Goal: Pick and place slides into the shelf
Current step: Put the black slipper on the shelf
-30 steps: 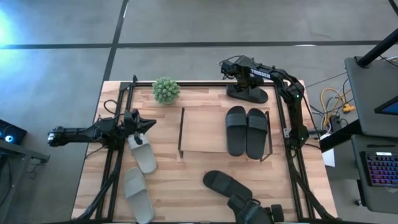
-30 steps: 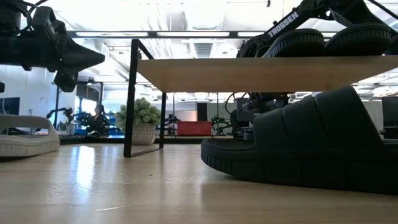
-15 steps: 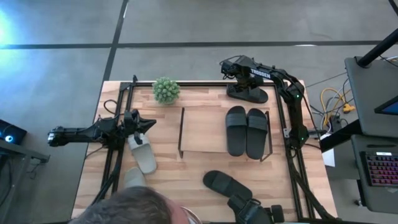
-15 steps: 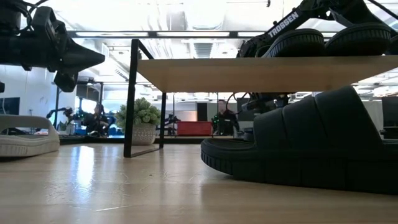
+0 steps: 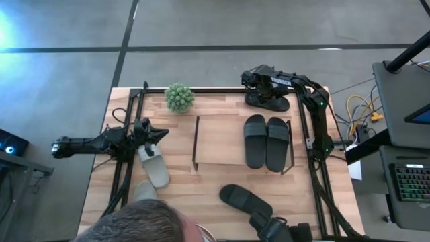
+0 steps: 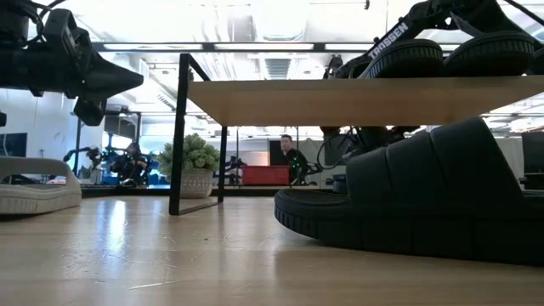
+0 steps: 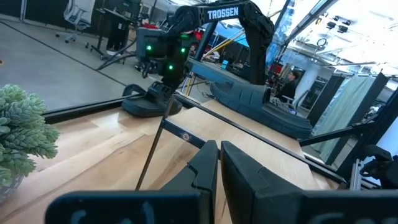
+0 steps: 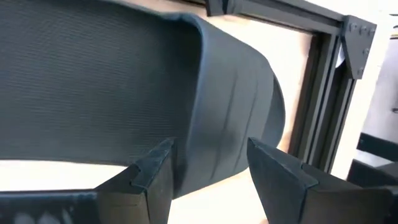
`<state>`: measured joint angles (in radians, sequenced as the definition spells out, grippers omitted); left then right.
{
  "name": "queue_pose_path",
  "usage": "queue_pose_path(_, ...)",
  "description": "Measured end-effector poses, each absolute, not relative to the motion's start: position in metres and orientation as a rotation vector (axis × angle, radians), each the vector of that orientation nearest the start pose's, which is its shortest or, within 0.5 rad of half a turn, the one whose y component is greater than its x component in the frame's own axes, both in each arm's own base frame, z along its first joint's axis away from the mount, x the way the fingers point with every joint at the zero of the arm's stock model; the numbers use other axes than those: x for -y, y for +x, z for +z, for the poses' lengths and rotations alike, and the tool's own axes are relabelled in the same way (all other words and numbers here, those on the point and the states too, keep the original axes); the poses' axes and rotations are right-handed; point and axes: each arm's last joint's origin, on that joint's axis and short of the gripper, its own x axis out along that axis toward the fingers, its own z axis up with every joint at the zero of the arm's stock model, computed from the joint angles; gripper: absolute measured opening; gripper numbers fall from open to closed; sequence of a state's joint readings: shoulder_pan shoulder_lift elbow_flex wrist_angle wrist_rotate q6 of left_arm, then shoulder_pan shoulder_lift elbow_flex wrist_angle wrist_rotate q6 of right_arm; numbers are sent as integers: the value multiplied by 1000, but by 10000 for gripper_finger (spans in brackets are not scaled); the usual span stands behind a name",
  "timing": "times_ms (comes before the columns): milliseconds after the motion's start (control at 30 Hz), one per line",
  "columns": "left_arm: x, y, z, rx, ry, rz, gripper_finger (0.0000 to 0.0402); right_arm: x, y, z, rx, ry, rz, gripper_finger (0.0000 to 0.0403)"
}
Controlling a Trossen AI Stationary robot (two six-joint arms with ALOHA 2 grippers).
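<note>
My left gripper (image 5: 163, 133) is shut and hovers at the table's left side, just beyond a beige slide (image 5: 155, 168) that lies flat on its sole. A second beige slide (image 5: 142, 191) is partly hidden by a person's head. Two black slides (image 5: 265, 142) lie side by side on the right half of the shelf's pale board (image 5: 218, 141). My right gripper (image 8: 211, 168) is open and points down over a black slide (image 8: 124, 93) at the table's far edge (image 5: 267, 102), one finger on either side of its strap. One more black slide lies near the near edge.
A small potted plant (image 5: 179, 97) stands at the far left corner. A black rail frame (image 5: 310, 144) borders the table. A person's head (image 5: 144, 225) leans in over the near edge. Bare wood lies between the shelf and the near black slide (image 6: 425, 200).
My right gripper has moved a little toward the table's right, over the black slide at the far edge. A person's head has come into the high view at the near edge and covers part of the nearer beige slide.
</note>
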<state>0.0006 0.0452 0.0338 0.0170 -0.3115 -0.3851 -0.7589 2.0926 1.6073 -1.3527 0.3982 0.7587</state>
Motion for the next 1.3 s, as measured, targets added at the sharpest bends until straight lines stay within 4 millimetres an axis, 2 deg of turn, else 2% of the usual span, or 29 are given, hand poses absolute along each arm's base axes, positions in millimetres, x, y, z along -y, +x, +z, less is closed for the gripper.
queue_pose_path(300,-9,97,173,65,-383,307,6,268,261,178,-1472,729,-1551,183)
queue_pose_path(667,-9,97,173,66,-383,306,6,272,261,166,-1511,711,-1530,133)
queue_pose_path(1000,-9,97,173,65,-383,306,6,270,261,166,-1525,676,-1540,101)
queue_pose_path(1300,-9,97,173,66,-383,306,6,273,263,170,-1518,638,-1516,28)
